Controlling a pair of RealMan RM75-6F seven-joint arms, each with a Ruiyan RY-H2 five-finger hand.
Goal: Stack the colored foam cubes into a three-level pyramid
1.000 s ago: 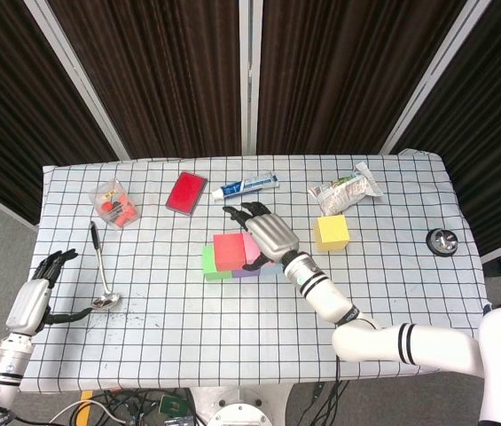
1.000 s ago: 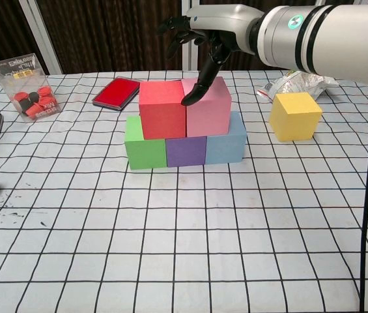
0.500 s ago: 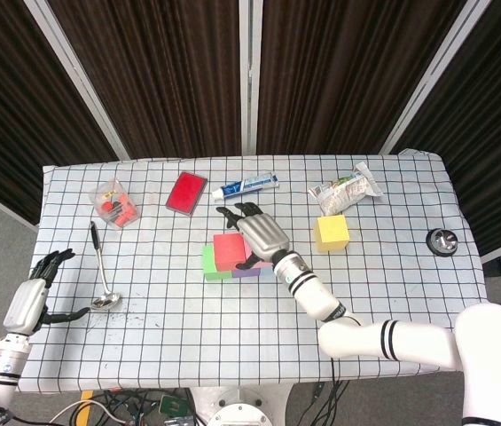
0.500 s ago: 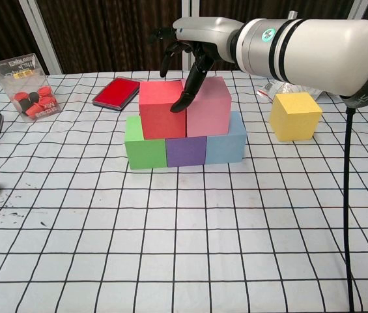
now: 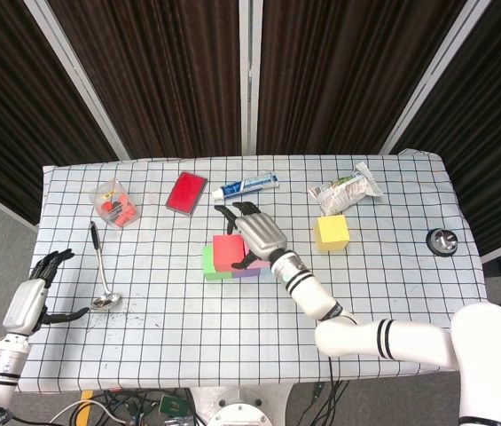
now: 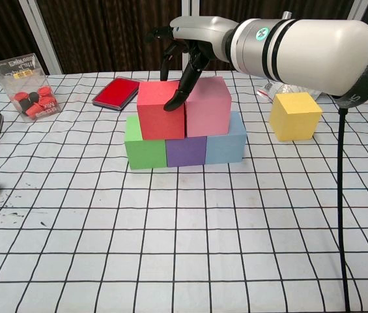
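Note:
A green cube, a purple cube and a blue cube form a row on the table. On top sit a red cube and a pink cube, side by side. A yellow cube stands alone to the right, also seen as the yellow cube from above. My right hand hovers over the stack with fingers spread, holding nothing; the thumb tip is in front of the red cube's front face near the seam with the pink cube. In the head view the right hand hides most of the pink cube. My left hand hovers open at the table's left edge.
A metal spoon lies near the left hand. At the back stand a clear box of red pieces, a flat red case, a toothpaste tube and a crinkled packet. A small metal disc sits far right.
My right hand has shifted left over the stack; its fingertip moved from the pink cube's front edge to in front of the red cube. The cubes and left hand have not moved.

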